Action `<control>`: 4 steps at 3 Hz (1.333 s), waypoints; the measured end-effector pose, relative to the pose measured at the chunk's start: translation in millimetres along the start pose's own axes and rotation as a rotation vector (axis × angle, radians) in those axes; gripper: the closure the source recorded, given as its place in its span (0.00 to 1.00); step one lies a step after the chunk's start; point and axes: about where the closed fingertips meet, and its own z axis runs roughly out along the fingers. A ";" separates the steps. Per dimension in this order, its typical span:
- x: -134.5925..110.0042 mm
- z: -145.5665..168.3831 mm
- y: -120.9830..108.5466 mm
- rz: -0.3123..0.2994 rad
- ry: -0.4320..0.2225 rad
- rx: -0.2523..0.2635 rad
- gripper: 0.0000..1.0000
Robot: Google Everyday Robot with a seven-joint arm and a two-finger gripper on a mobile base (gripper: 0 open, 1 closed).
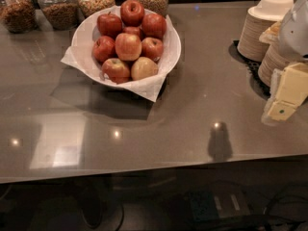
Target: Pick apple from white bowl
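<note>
Nine or so round red apples (127, 46) sat piled in the wide white bowl (83, 37). The bowl stood on the smooth grey table (192, 119), toward the back left. The pale yellow gripper (284, 97) hung at the far right, well apart from the bowl and close by the stacks of beige paper bowls (257, 30). It held no apple, and it was fully open. The picking looked not yet begun. A good way would be to reach left across the table, come down from above, and take an apple from the top of the pile, so the others would not roll.
</note>
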 end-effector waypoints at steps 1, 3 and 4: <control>-0.1 0.0 0.0 0.000 0.000 0.000 0.00; -50.0 14.8 -26.3 -0.018 -0.166 0.081 0.00; -86.1 30.8 -47.6 -0.011 -0.268 0.107 0.00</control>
